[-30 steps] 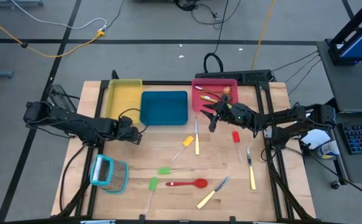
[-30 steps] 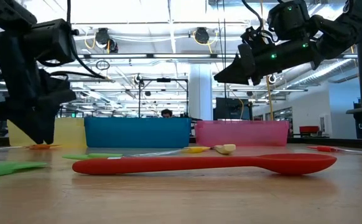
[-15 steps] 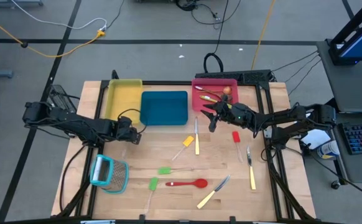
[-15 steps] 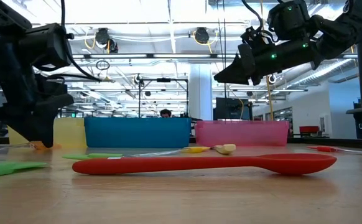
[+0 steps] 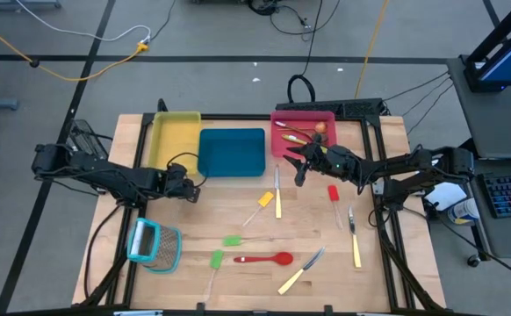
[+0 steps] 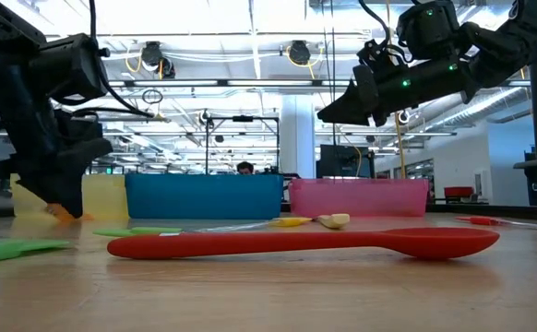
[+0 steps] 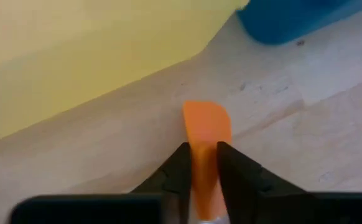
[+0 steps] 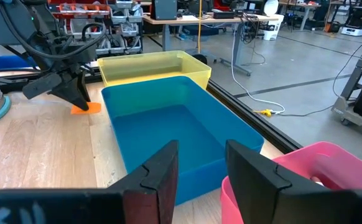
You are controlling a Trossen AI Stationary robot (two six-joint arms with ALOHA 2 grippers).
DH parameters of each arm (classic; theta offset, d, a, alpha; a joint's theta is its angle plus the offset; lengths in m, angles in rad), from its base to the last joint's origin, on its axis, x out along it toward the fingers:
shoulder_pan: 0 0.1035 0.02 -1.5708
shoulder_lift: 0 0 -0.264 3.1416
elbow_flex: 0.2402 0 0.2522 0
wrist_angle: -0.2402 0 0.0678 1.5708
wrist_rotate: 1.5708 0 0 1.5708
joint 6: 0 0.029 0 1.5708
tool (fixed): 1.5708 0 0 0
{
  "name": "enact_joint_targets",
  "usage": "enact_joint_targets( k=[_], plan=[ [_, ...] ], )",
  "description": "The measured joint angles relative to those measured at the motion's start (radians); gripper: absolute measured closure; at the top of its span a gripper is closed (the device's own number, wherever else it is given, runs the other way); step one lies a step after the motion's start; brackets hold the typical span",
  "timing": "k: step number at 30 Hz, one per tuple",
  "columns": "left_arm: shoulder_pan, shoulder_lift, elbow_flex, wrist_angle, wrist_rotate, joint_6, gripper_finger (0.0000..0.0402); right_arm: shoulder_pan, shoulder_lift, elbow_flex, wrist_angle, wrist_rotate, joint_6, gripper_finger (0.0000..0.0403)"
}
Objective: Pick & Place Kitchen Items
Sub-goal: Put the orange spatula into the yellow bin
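My left gripper point(image 5: 185, 190) is shut on a small orange spatula point(image 7: 206, 127) on the wood just in front of the yellow tray point(image 5: 175, 136); the spatula also shows in the right wrist view point(image 8: 84, 107) and the low view point(image 6: 61, 211). My right gripper point(image 5: 298, 167) is open and empty, held above the table beside the red tray point(image 5: 326, 116), which holds a wooden spoon and other utensils. A yellow spatula point(image 5: 264, 200), a red spatula point(image 5: 333, 193), a red spoon point(image 5: 264, 259), green spatulas point(image 5: 231, 240) and cream-handled knives point(image 5: 278, 200) lie flat on the table. My left gripper pinches the orange spatula between its two fingers at the narrow base of the blade point(image 7: 204, 158). The fingers lie along the spatula and slant down toward the table. The blade point(image 7: 207, 121) sticks out ahead of the fingertips, low over the wood; whether it touches, I cannot tell.
The blue tray point(image 5: 232, 151) stands between the yellow and red trays at the far edge. A light-blue-framed grater point(image 5: 154, 244) lies at the near left. Another knife point(image 5: 354, 239) lies at the right, and one point(image 5: 301, 270) near the front edge.
In the low view my left gripper has shifted slightly by the yellow tray, and the orange spatula, flat on the wood before, now sits tipped a little up in the fingers. My right gripper has kept still.
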Motion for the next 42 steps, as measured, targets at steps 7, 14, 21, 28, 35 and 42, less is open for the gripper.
enact_joint_targets(
  k=[7, 14, 21, 28, 35, 42],
  plan=[
    [-0.007, 0.001, 0.000, 0.048, -0.010, -0.003, 0.0377, 0.000, 0.000, 0.000, 0.000, 0.000, 0.000, 0.0275],
    [-0.040, 0.003, 0.073, 0.085, 0.015, 0.042, 0.0376, 0.000, 0.000, 0.000, 0.000, 0.000, 0.000, 0.0275],
    [-0.082, 0.002, 0.164, 0.087, -0.013, 0.136, 0.0376, 0.000, 0.000, 0.000, -0.001, 0.000, 0.003, 0.0275],
    [-0.099, 0.002, 0.278, 0.047, -0.085, 0.262, 0.0376, 0.000, 0.000, 0.000, -0.001, 0.000, 0.003, 0.0275],
    [-0.053, 0.002, 0.407, -0.104, -0.233, 0.327, 0.0372, 0.000, 0.000, 0.000, -0.001, 0.000, 0.007, 0.0275],
    [0.118, 0.001, 0.449, -0.231, -0.368, 0.346, 0.0376, 0.001, 0.000, 0.000, -0.001, 0.000, 0.008, 0.0275]
  ],
)
